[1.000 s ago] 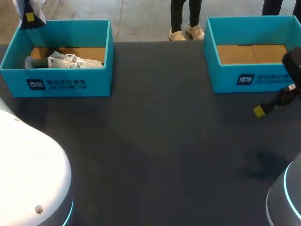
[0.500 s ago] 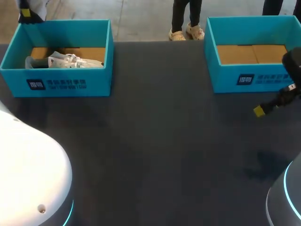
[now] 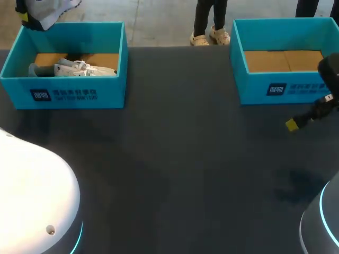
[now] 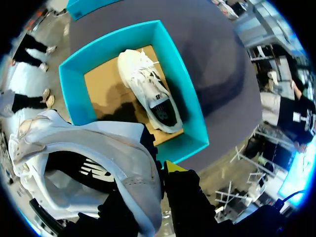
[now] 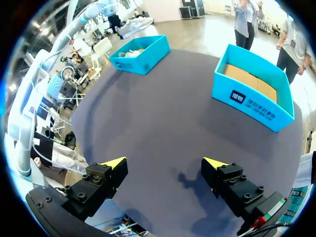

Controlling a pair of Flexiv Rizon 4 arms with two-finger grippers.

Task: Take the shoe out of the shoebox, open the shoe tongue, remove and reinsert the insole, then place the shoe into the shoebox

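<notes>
Over the last second the left gripper (image 3: 25, 15) has risen and drifted past the far left corner of the left shoebox (image 3: 69, 91). More of the lifted shoe (image 3: 50, 9) now shows above the box's far wall. The right arm has not shifted.

In the left wrist view the left gripper (image 4: 157, 174) is clenched on the lifted shoe (image 4: 84, 158), a white one with dark markings. One yellow fingertip (image 4: 173, 167) presses against the shoe's fabric, while the other finger is hidden behind it. The shoe hangs in the air, well above the left shoebox (image 4: 178, 79). Beneath it, a second shoe (image 4: 150, 96) stands upright on the box's brown cardboard floor, along the wall nearest the table's middle. From the head view, this second shoe (image 3: 74, 67) rests against the box's near wall.

The right gripper (image 5: 164, 163) is released, its two yellow tips wide apart with nothing between them. It hovers over the dark table (image 5: 163, 118). In the head view the right gripper (image 3: 292, 125) sits near the table's right edge, just in front of the right shoebox (image 3: 280, 89).

The two teal boxes stand at the far edge of the table (image 3: 175, 159), one toward each far corner. The right shoebox (image 5: 249, 98) shows only its cardboard floor.
</notes>
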